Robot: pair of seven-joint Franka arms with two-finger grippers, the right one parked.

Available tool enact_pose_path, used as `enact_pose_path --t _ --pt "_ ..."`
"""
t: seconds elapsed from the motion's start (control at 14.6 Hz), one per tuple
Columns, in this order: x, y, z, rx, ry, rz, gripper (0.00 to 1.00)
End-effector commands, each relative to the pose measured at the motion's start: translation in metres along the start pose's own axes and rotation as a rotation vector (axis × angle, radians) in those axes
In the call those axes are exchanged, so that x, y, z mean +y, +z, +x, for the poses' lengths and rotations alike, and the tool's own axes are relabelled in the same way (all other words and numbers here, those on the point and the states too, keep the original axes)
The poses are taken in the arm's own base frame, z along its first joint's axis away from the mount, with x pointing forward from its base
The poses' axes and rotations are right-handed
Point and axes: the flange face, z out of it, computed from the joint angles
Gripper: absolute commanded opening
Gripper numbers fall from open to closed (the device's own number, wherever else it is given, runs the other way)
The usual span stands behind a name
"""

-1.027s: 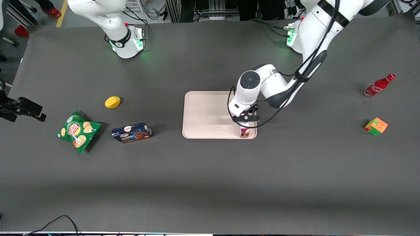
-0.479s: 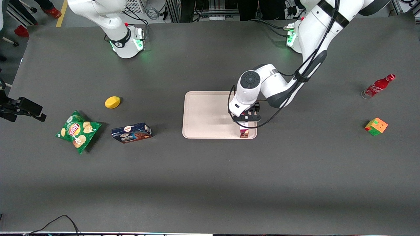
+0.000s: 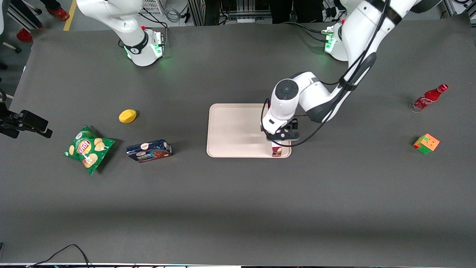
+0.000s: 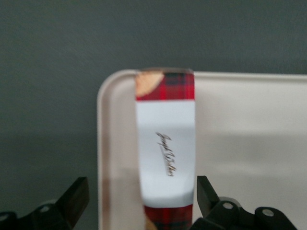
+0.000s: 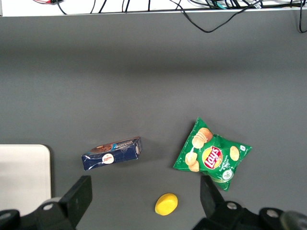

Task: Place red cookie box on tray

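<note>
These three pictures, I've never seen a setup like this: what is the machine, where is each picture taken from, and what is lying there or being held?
Two white robot arms stand at a dark table. The front view looks down on everything. The other two views come from cameras on the arms' wrists.

The working arm's gripper hangs over the middle of the tray's side at that arm's end. Its fingers are open, either side of the red cookie box, which rests along that side, not gripped.

Toward the parked arm's end lie a blue cookie box, a chips bag and a yellow object. Toward the working arm's end are a red bottle and a colour cube.
</note>
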Motion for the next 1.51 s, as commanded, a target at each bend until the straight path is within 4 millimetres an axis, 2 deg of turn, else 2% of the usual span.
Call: enact_pose_path --t 0.0,0.14,0.21,0.27,0.34,0.55,0.75,1.03,1.1,1.23,1.44 --pt "-0.012 -0.09 0.026 -0.014 0.081 0.068 1.0" --pt "-0.027 -0.158 0.043 -0.099 0.104 0.028 1.0" --pt "-0.036 -0.191 0.045 -0.084 0.104 0.026 1.0" --pt "-0.041 -0.216 0.043 -0.056 0.094 0.029 1.0" --pt "-0.05 -0.237 0.041 -0.027 0.082 0.042 1.0" --pt "-0.099 -0.283 0.052 0.012 0.1 0.042 1.0" --pt "-0.163 -0.309 0.065 0.003 0.08 0.036 1.0" --pt "-0.262 -0.317 0.09 -0.002 0.039 -0.004 1.0" --pt "-0.277 -0.319 0.088 0.01 0.044 -0.01 1.0" --pt "-0.283 -0.32 0.082 0.028 0.038 -0.012 1.0" --pt "-0.3 -0.325 0.086 0.037 0.01 -0.017 1.0"
